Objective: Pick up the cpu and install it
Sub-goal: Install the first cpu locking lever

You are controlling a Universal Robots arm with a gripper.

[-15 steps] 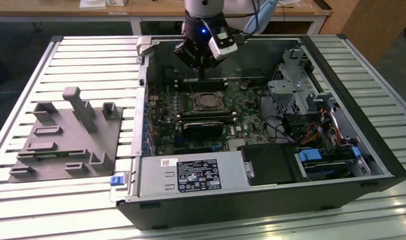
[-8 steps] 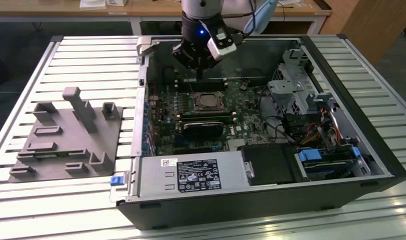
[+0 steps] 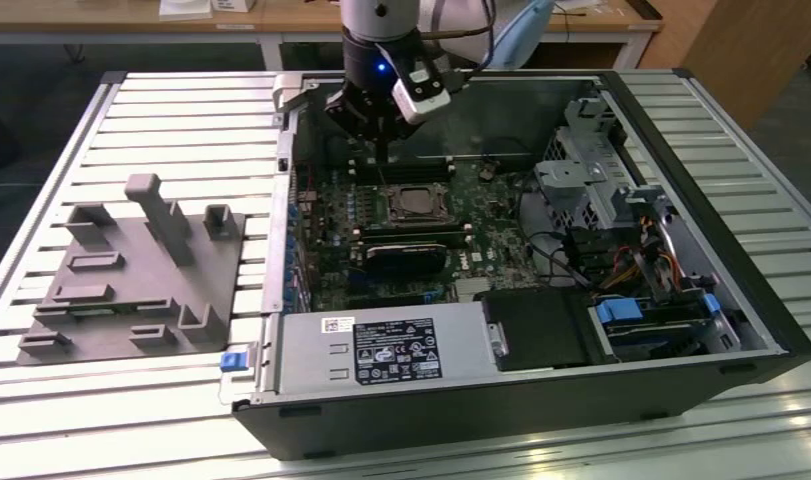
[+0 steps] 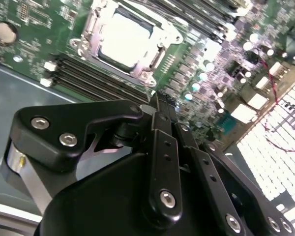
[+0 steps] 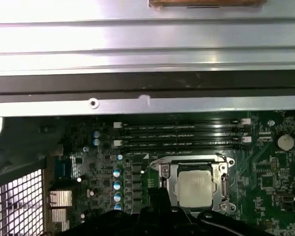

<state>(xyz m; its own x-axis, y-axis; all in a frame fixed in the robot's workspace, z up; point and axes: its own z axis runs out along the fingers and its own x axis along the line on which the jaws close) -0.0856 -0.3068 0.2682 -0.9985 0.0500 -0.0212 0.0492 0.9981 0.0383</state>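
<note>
While the arm hangs over the open computer case [image 3: 672,330], the chip [image 5: 195,188] lies flat inside its socket frame [image 5: 221,169] on the green board [image 3: 378,255]. Fingers of the hand [image 4: 160,105] look pressed together, holding nothing; any further push should stay square and gentle.

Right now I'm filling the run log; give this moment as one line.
cpu: seated in socket | gripper: above motherboard, nothing seen held | fixture plate: on table outside case
</note>
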